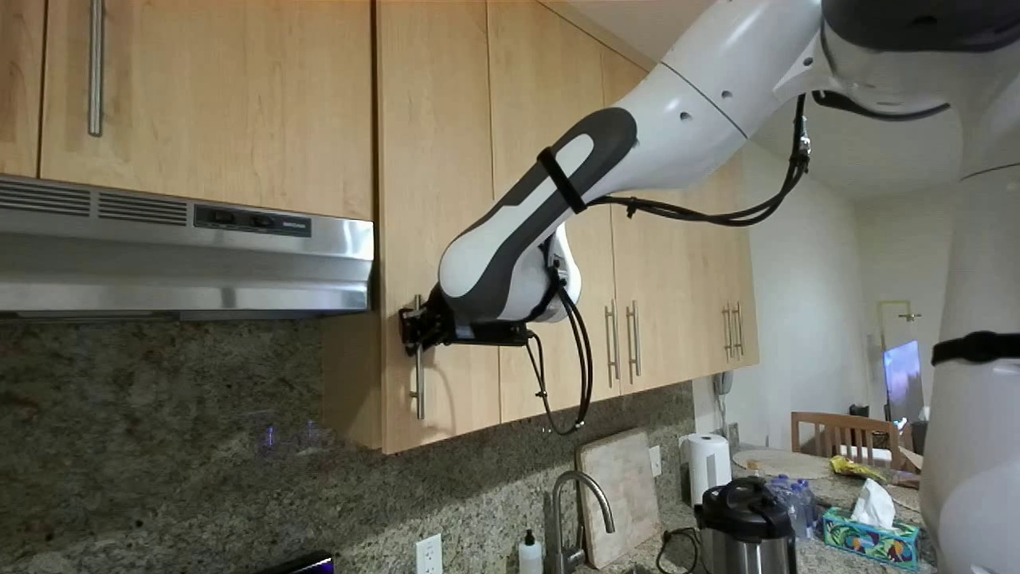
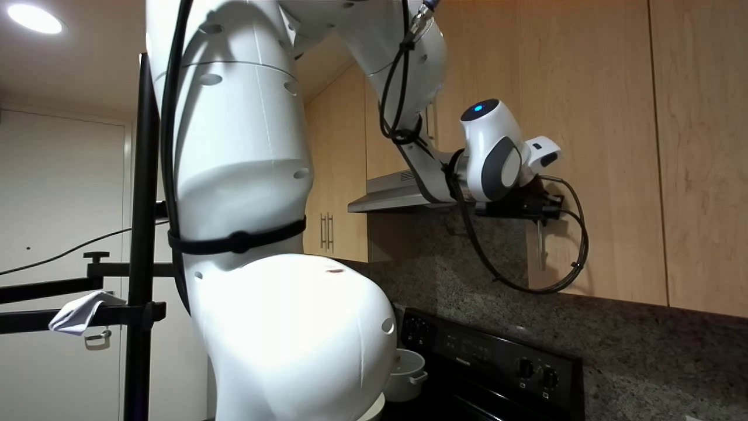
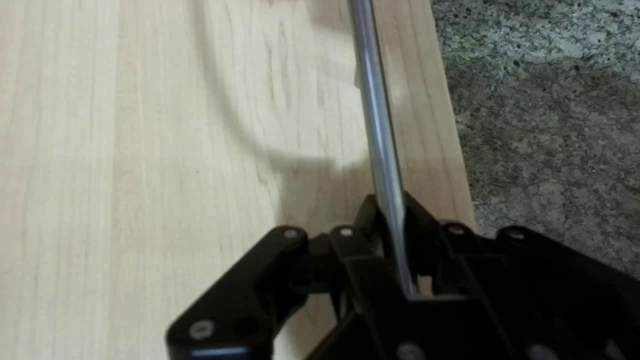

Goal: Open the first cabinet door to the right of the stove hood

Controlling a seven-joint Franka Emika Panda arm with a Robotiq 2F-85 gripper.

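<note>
gripper [image 3: 392, 220] clamped on upper part of handle [image 3: 377, 115]; door [image 1: 437, 183] just right of hood [image 1: 183, 259], looks closed. risk: handle's smooth round metal could slip in the grip; a straight pull could fight the swing, likely pivoting on the right. door flat grained wood, hood shiny metal, backsplash [image 1: 199, 399] mottled stone.

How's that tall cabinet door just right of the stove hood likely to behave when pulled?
The door is probably stiff, being one flat wood-grained panel. It likely swings, with its handle near one edge. Being smooth metal, that handle may let the hand slip.
</note>
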